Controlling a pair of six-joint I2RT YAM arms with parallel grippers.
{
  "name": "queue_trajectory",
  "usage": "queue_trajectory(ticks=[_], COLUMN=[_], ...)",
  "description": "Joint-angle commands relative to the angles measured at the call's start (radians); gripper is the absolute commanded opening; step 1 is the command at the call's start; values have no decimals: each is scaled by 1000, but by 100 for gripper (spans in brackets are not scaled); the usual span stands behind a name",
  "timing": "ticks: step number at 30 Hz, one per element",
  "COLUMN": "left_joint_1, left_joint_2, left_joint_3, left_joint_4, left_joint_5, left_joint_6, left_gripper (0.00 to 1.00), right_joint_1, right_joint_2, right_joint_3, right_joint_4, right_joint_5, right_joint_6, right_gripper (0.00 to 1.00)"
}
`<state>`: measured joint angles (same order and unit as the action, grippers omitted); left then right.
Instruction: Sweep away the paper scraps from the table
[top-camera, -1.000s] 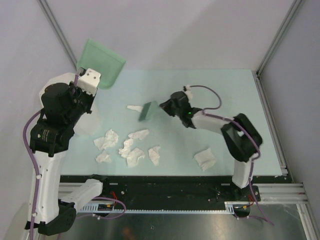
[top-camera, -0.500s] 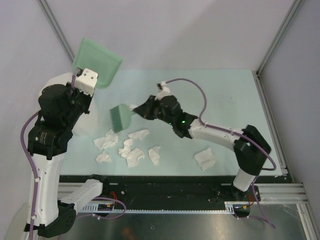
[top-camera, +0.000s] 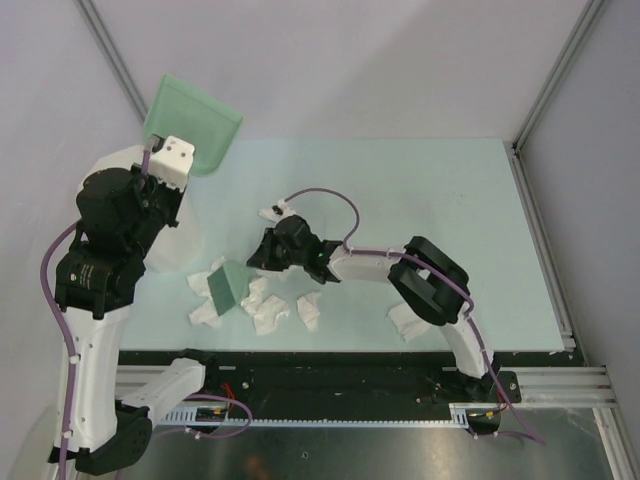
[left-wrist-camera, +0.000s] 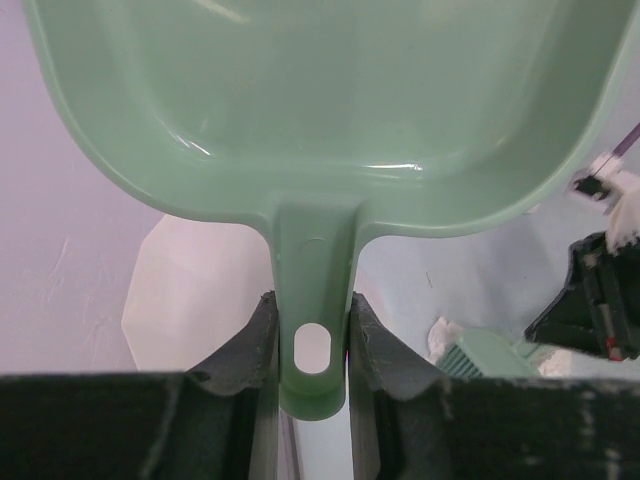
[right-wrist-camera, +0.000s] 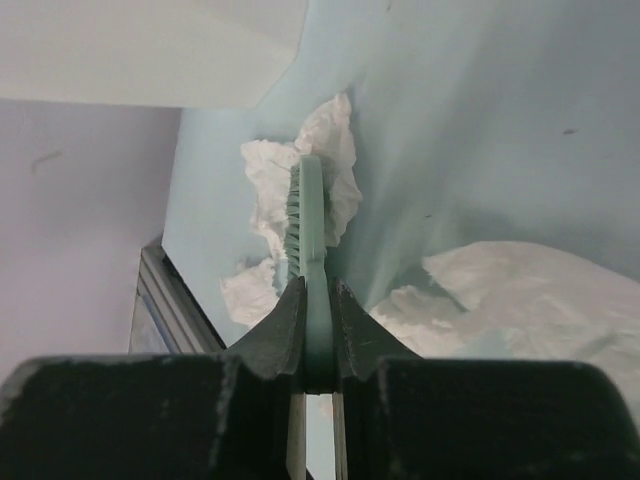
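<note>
We find the left gripper (left-wrist-camera: 312, 345) pinching the flat handle of a pale green plastic dustpan (left-wrist-camera: 320, 110), with one black finger pressed against each side of the handle, level with its hanging hole. From above, the dustpan sits high at the far left corner, its open mouth turned away from the arm and well apart from the paper. A tall translucent white faceted bin (top-camera: 185, 250) stands beneath that arm (the wrist view shows it just below the pan).

The right gripper (right-wrist-camera: 318, 335) is squeezed together on the thin handle of a small dark green hand brush (top-camera: 227, 288). Its arm reaches low across to the left. The brush head lies at the left end of the paper scraps (top-camera: 270, 312), a cluster of crumpled white tissue wads on the pale mint-green table (top-camera: 460, 190), left of centre and near the front edge.

In the right wrist view, wads touch the brush around its far end, and a larger one lies just beside the fingers on the right. One more wad (top-camera: 403, 322) lies apart to the right, partly hidden under the right arm. A small one (top-camera: 268, 213) sits farther back, beside the right wrist.
</note>
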<state>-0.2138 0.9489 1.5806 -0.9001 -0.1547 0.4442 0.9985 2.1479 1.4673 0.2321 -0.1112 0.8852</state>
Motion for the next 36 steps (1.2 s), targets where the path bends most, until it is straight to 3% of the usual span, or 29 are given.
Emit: queue_trajectory(ticks=[1, 7, 10, 13, 18, 20, 22, 28, 31, 36], left_joint_1=[-2, -2, -2, -2, -2, -2, -2, -2, -2, -2], left_joint_2=[-9, 1, 5, 5, 2, 1, -1, 2, 4, 4], left_joint_3=[4, -7, -14, -24, -30, -30, -27, -31, -33, -37], left_joint_4=[26, 27, 26, 26, 27, 27, 27, 27, 27, 26], left_joint_5=[-13, 7, 10, 20, 30, 27, 26, 18, 20, 14], left_joint_6=[-12, -12, -9, -13, -15, -16, -16, -19, -27, -27], left_gripper=[0, 0, 0, 0, 0, 0, 0, 0, 0, 0], right_joint_1=[-86, -241, -297, -302, -284, -223, -151, -109, -87, -133], right_joint_2=[-186, -422, -495, -549, -703, -744, -743, -582, -520, -447], right_joint_3=[-108, -243, -257, -246, -203, -203, -202, -203, -193, -153], right_joint_4=[-129, -330, -338, -286, -255, -241, -275, -484, -471, -540], right_joint_5=[155, 183, 80, -47, -123, -220, -402, -653, -654, -521], right_joint_6=[-71, -222, -303, -365, -446, -584, -687, -767, -785, -831], right_gripper=[0, 0, 0, 0, 0, 0, 0, 0, 0, 0])
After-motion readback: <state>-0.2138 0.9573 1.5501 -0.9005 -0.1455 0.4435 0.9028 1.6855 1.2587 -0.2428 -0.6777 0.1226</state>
